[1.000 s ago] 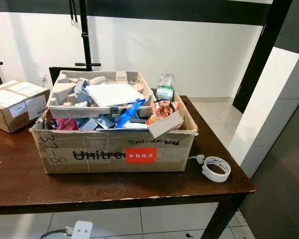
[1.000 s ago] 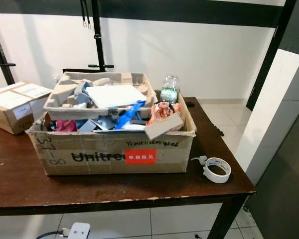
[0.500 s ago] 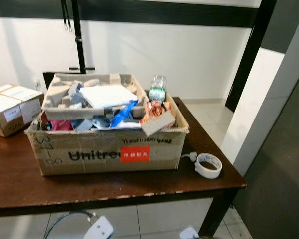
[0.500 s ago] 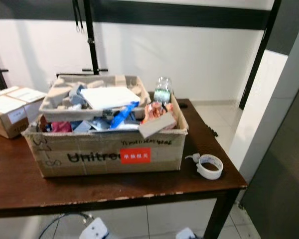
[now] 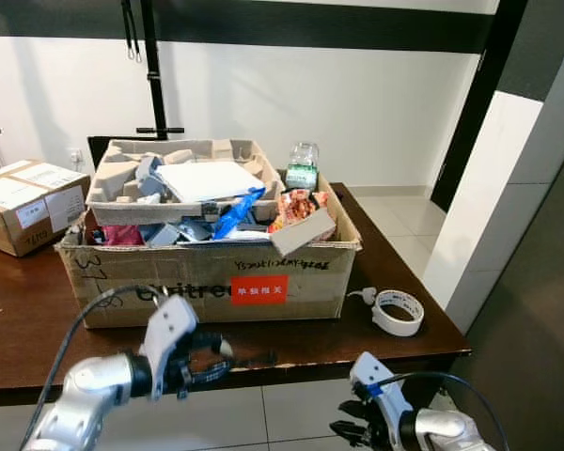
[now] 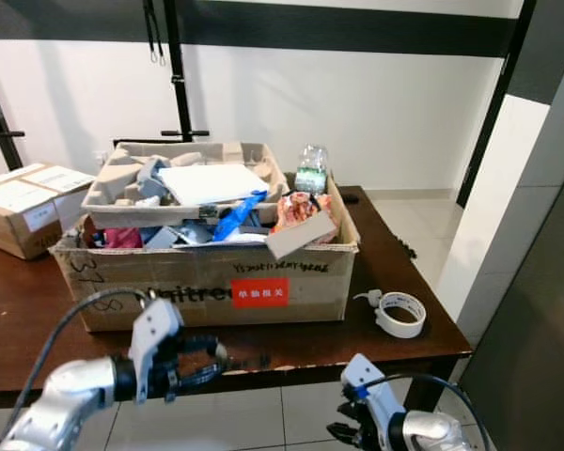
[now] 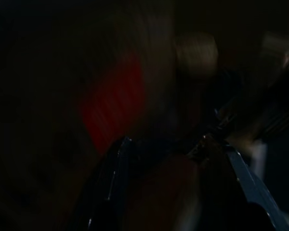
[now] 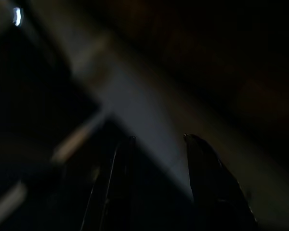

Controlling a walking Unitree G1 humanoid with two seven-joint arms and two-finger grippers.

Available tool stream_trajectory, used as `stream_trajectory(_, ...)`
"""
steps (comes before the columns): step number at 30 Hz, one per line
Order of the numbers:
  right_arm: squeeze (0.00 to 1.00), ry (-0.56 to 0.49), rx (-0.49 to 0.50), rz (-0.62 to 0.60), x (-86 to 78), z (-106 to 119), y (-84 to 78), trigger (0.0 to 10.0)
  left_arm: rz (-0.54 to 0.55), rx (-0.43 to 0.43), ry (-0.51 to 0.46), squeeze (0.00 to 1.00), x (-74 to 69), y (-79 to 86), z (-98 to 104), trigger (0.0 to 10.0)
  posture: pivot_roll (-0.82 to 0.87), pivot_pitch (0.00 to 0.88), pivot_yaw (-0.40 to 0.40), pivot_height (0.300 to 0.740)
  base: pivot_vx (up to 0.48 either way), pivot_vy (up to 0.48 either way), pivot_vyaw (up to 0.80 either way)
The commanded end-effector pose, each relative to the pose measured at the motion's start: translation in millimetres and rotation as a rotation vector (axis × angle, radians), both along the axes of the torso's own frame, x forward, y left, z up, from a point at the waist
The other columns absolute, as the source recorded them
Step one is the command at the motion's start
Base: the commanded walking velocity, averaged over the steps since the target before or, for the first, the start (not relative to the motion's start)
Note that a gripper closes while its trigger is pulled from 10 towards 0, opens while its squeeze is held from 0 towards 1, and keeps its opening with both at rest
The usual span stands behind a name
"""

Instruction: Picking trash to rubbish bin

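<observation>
A big cardboard box with a red label stands on the dark wooden table. It is heaped with trash: a grey pulp tray, a white sheet, a blue wrapper, a red snack wrapper and a plastic bottle. My left gripper hangs in front of the table's front edge, below the box, open with nothing between its fingers. My right gripper is low near the front right table leg, open and empty. The wrist views are dark; the box's red label is a blur.
A roll of white tape lies on the table right of the box. A smaller sealed carton sits at the far left. A black stand pole rises behind the table. A dark panel closes the right side.
Both arms have risen into view at the bottom, the left one up to the table's front edge. The camera shifted slightly; the box and tape have not moved.
</observation>
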State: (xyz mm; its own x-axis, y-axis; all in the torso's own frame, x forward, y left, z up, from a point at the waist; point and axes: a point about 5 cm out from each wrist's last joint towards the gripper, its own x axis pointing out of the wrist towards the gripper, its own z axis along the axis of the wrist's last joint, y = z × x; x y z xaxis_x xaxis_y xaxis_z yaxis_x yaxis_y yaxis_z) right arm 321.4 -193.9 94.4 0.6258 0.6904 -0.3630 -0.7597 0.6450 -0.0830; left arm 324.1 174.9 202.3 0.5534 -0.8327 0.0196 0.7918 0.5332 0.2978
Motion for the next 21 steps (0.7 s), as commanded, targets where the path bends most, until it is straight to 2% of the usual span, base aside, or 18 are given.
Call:
stream_trajectory(1, 0.0, -0.108, 0.107, -0.027, 13.3, 34.8, 1.3, 10.0, -0.034, -0.052, -0.065, 0.0, 1.0, -5.8, 24.7, 10.0, -0.07, 0.086, -0.016, 0.74, 0.0, 0.0, 0.0)
stream_trajectory(3, 0.0, -0.108, 0.107, -0.027, 13.3, 34.8, 1.3, 10.0, -0.034, -0.052, -0.065, 0.0, 1.0, -5.8, 24.7, 10.0, -0.07, 0.086, -0.016, 0.74, 0.0, 0.0, 0.0)
stream_trajectory(5, 0.0, -0.216, 0.249, -0.059, 25.8, 75.0, 6.3, 10.0, -0.045, -0.107, -0.141, 0.0, 4.2, -15.0, 51.5, 10.0, -0.07, 0.086, -0.018, 0.74, 0.0, 0.0, 0.0)
stream_trajectory(6, 0.0, -0.216, 0.249, -0.059, 25.8, 75.0, 6.3, 10.0, -0.045, -0.107, -0.141, 0.0, 4.2, -15.0, 51.5, 10.0, -0.07, 0.086, -0.018, 0.74, 0.0, 0.0, 0.0)
stream_trajectory(7, 0.0, -0.26, 0.321, -0.056, 29.1, 95.2, 10.0, 10.0, -0.055, -0.117, -0.18, 0.0, 5.3, -20.7, 65.0, 10.0, -0.07, 0.085, -0.02, 0.74, 0.0, 0.0, 0.0)
stream_trajectory(9, 0.0, -0.31, 0.399, -0.033, 31.4, 120.8, 17.6, 10.0, -0.044, -0.129, -0.259, 0.0, 9.9, -29.7, 85.6, 10.0, -0.07, 0.086, -0.024, 0.74, 0.0, 0.0, 0.0)
stream_trajectory(13, 0.0, -0.34, 0.442, 0.005, 31.6, 138.7, 28.6, 10.0, -0.058, -0.129, -0.298, 0.0, 16.0, -39.6, 101.4, 10.0, -0.07, 0.089, -0.027, 0.74, 0.0, 0.0, 0.0)
stream_trajectory(14, 0.0, -0.354, 0.441, 0.021, 32.5, 145.4, 34.6, 10.0, -0.028, -0.093, -0.325, 0.0, 23.0, -43.0, 107.0, 10.0, -0.07, 0.09, -0.027, 0.74, 0.0, 0.0, 0.0)
stream_trajectory(15, 0.0, -0.354, 0.441, 0.021, 32.5, 145.4, 34.6, 10.0, -0.028, -0.093, -0.325, 0.0, 23.0, -43.0, 107.0, 10.0, -0.07, 0.09, -0.027, 0.74, 0.0, 0.0, 0.0)
stream_trajectory(17, 0.0, -0.371, 0.406, 0.06, 33.4, 154.5, 47.8, 10.0, 0.066, 0.022, -0.374, 0.0, 38.0, -44.0, 109.9, 10.0, -0.07, 0.091, -0.027, 0.74, 0.0, 0.0, 0.0)
stream_trajectory(18, 0.0, -0.371, 0.406, 0.06, 33.4, 154.5, 47.8, 10.0, 0.066, 0.022, -0.374, 0.0, 38.0, -44.0, 109.9, 10.0, -0.07, 0.091, -0.027, 0.74, 0.0, 0.0, 0.0)
stream_trajectory(19, 0.0, -0.366, 0.381, 0.096, 31.9, 159.0, 57.9, 10.0, 0.144, 0.104, -0.386, 0.0, 48.6, -41.4, 107.4, 10.0, -0.07, 0.095, -0.025, 0.74, 0.0, 0.0, 0.0)
stream_trajectory(21, 0.0, -0.362, 0.369, 0.112, 31.4, 160.6, 62.3, 10.0, 0.181, 0.136, -0.381, 0.0, 53.5, -39.8, 105.3, 10.0, -0.07, 0.098, -0.025, 0.74, 0.0, 0.0, 0.0)
